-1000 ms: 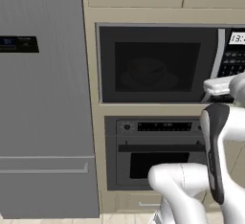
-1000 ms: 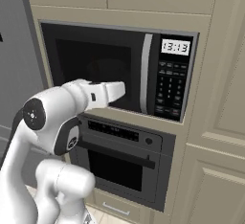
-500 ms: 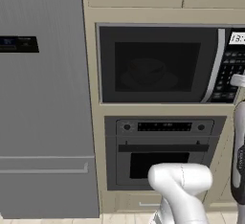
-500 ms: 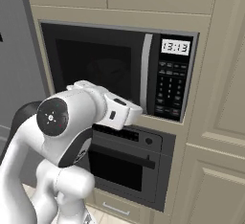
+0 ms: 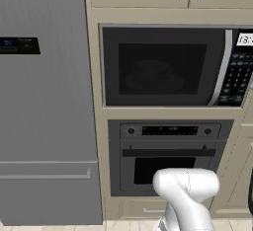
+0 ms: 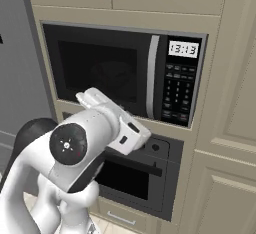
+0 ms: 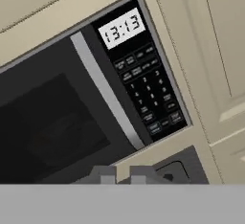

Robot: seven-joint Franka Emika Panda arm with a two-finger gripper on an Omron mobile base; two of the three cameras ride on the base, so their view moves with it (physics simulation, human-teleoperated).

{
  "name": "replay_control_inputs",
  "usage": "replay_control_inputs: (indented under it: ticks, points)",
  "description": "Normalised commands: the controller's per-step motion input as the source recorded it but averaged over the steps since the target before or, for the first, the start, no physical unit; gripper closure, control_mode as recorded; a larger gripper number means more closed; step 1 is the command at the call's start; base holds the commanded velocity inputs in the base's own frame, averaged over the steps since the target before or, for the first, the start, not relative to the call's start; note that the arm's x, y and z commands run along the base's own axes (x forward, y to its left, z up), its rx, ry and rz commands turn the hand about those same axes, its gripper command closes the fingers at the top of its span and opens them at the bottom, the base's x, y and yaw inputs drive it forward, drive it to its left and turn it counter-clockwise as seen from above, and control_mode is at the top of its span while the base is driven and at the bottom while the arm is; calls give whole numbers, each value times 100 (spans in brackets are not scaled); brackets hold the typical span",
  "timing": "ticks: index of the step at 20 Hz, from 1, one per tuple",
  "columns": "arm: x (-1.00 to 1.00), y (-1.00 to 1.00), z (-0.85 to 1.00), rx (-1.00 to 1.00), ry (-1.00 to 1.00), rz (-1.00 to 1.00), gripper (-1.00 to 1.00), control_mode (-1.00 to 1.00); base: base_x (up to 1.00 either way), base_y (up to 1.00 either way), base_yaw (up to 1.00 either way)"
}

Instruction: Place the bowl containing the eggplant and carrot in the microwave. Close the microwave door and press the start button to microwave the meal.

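Microwave door (image 6: 102,70) shut in the cabinet wall above the oven (image 5: 168,151), bowl (image 5: 150,72) dim on the turntable behind it; gripper (image 7: 122,174) fingertips nearly together below the keypad (image 7: 150,96), whose rigid buttons likely need one firm fingertip press.

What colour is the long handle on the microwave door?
Silvery grey: the handle runs down the dark microwave door, clearest in the right base view.
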Motion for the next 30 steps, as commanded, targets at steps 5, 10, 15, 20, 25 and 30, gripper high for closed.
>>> replay_control_inputs:
  ticks: [5, 10, 15, 20, 25, 30]
  points:
    - [0, -3, -22, 61, -3, -9, 100, -100, 0, 0, 0]
    - [0, -23, -3, 58, 5, 0, 100, -100, 0, 0, 0]
    - [21, -7, -26, 28, 1, 0, 100, -100, 0, 0, 0]
    - [48, 0, -30, 14, 1, 0, 100, -100, 0, 0, 0]
    - [35, 0, -38, 12, -2, 0, 100, -100, 0, 0, 0]
    - [30, -8, -32, 7, -5, -4, 100, -100, 0, 0, 0]
